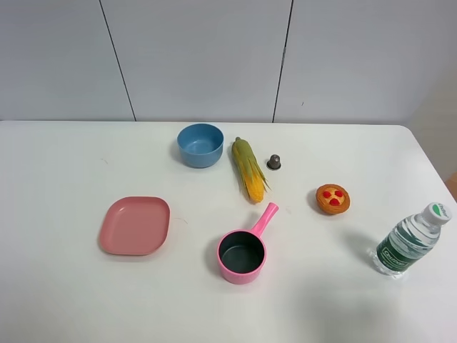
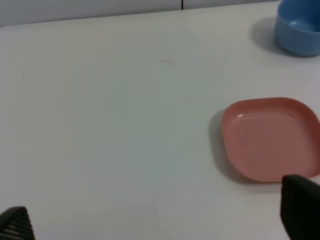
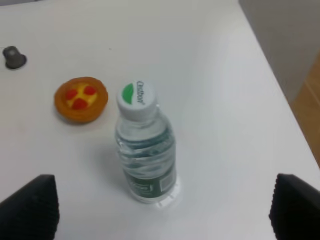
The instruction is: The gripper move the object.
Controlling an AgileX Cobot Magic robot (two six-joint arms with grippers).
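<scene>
Both claws hung spread and empty — left gripper (image 2: 155,225), right gripper (image 3: 162,210); best approach was straddling the corn cob (image 1: 248,169) crosswise, mid-length.

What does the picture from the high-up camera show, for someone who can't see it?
A toy corn cob lies on a white table between a blue bowl and a small grey knob. In front of it sit a pink pan and a pink plate. To the right are an orange tart and a water bottle; no robot arm shows.
</scene>
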